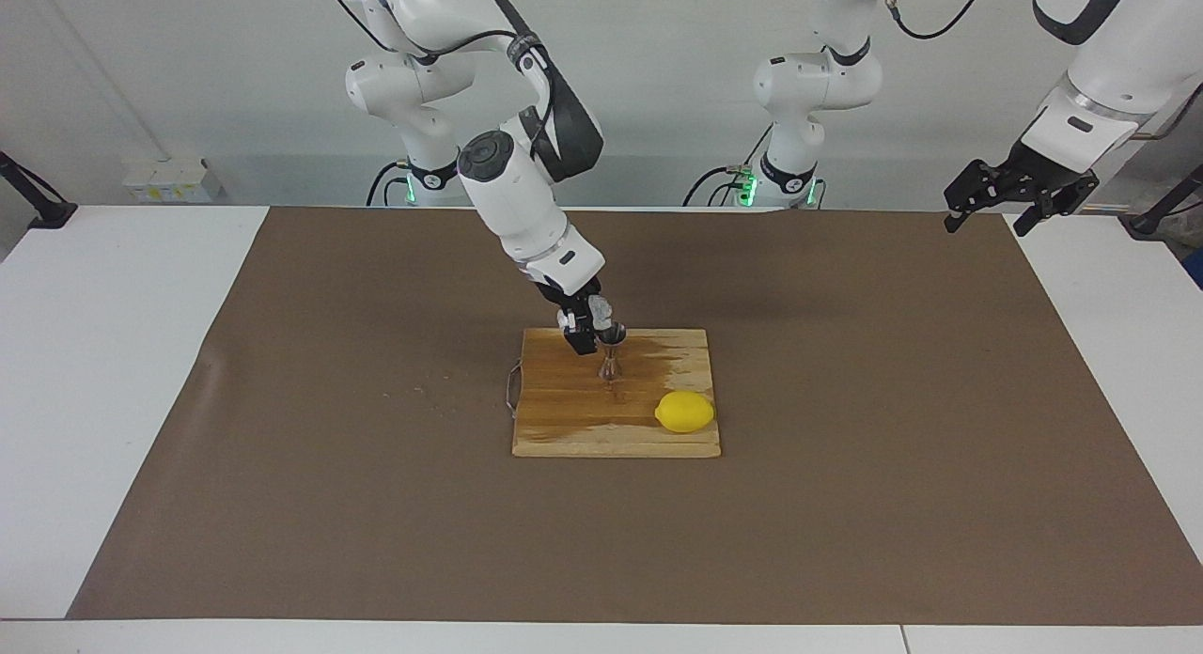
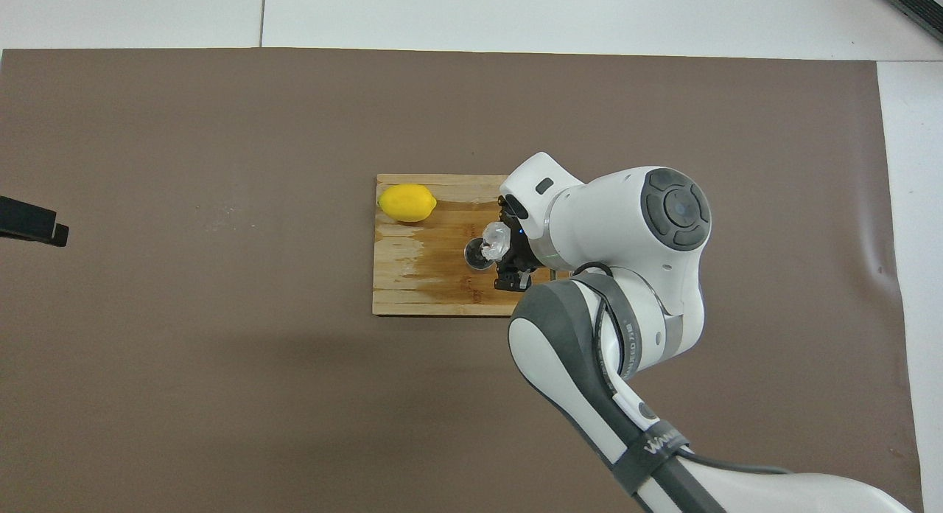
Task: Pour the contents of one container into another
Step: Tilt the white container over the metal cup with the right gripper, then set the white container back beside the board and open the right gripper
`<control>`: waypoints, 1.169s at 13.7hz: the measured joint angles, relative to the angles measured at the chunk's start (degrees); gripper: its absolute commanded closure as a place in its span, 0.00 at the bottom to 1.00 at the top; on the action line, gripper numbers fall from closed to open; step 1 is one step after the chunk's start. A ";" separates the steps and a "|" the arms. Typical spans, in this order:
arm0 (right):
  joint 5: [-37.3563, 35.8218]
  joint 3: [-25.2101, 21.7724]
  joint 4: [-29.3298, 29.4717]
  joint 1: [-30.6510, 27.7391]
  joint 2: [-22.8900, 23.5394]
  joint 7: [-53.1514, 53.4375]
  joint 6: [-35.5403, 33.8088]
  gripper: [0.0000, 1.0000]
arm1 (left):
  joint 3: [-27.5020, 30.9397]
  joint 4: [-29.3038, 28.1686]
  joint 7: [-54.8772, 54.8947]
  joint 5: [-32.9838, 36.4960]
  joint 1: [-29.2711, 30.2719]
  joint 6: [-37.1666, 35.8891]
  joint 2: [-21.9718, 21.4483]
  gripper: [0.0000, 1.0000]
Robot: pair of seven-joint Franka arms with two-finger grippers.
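right pincer [image 1: 590, 321] clamped on cup [image 1: 600, 308], tipped at jigger [image 1: 611, 350] rim | left pincer [image 1: 1017, 192] apart, waiting | risk: narrow mouth, overshoot spills on board [image 1: 564, 419]; nudge topples jigger

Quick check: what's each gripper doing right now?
Left gripper: open, empty, waiting.
Right gripper: shut on the whitish cup, tipped at the metal jigger.
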 measured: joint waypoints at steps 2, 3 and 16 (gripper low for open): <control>-0.09 0.00 -0.11 0.01 0.00 0.00 0.00 0.95 | 0.00 0.00 0.00 0.00 0.00 0.00 0.00 0.00; -0.22 0.00 -0.22 0.02 0.00 0.00 0.00 0.95 | 0.00 0.00 0.00 0.00 0.00 0.00 0.00 0.00; 19.75 -0.15 -5.47 -1.47 -2.57 -18.87 4.70 0.97 | 0.00 0.00 0.00 0.00 0.00 0.00 0.00 0.00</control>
